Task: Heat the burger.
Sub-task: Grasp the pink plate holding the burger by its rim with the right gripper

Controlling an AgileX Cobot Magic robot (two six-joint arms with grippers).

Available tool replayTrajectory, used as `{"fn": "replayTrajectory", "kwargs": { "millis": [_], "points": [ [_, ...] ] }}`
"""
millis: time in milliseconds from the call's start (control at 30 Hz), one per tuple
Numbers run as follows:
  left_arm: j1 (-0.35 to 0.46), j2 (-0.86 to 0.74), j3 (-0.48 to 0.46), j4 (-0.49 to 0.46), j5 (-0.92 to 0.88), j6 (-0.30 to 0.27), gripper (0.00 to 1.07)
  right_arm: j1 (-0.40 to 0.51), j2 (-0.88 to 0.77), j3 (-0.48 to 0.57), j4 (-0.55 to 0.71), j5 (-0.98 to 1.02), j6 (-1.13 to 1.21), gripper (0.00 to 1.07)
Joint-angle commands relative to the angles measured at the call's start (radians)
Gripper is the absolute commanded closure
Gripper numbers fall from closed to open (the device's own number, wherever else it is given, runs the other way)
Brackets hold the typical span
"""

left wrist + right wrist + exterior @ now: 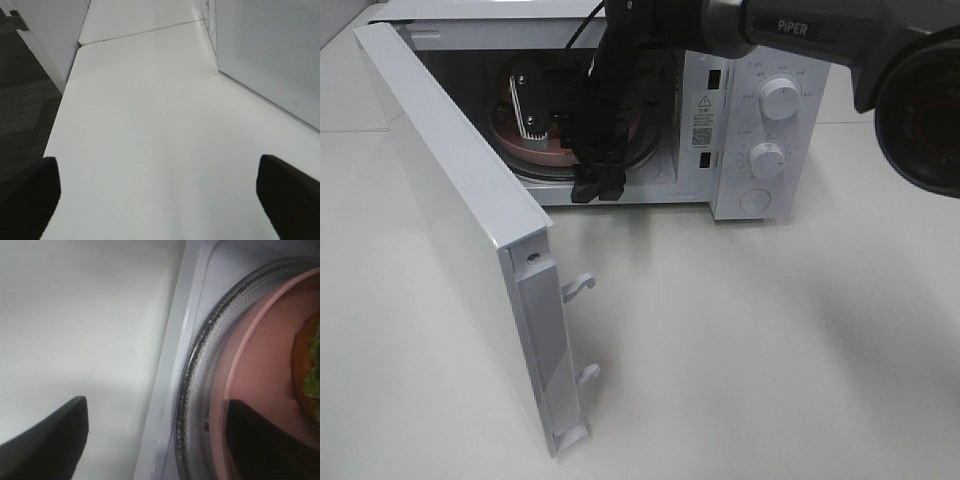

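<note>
The burger (309, 360) lies on a pink plate (255, 365) inside the open microwave (760, 110). Only its orange-brown edge with green lettuce shows in the right wrist view. In the exterior view my right arm hides most of it. The plate (535, 152) rests on the glass turntable (197, 375). My right gripper (598, 186) hangs open at the front of the microwave opening. In its wrist view, the right gripper (155, 440) has one finger over the plate's rim and the other outside over the table, gripping nothing. My left gripper (157, 200) is open over bare white table.
The microwave door (470, 220) stands swung wide open toward the front left, its latch hooks (578, 288) pointing out. Two knobs (780, 97) and a button are on the control panel. A white perforated panel (270, 50) stands near my left gripper; dark floor (25, 100) lies past the table edge.
</note>
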Motion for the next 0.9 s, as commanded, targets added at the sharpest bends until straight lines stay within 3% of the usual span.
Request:
{"fn": "replayTrajectory", "kwargs": {
  "millis": [33,400,900],
  "points": [
    [0.004,-0.017,0.003,-0.002,-0.011,-0.003,0.06,0.000,0.022,-0.036,0.001,0.002,0.025,0.31],
    [0.004,-0.017,0.003,-0.001,-0.011,-0.003,0.06,0.000,0.074,-0.118,0.001,0.020,0.071,0.31],
    [0.004,-0.017,0.003,-0.001,-0.011,-0.003,0.06,-0.001,0.075,-0.127,-0.008,0.021,0.082,0.31]
  ]
}}
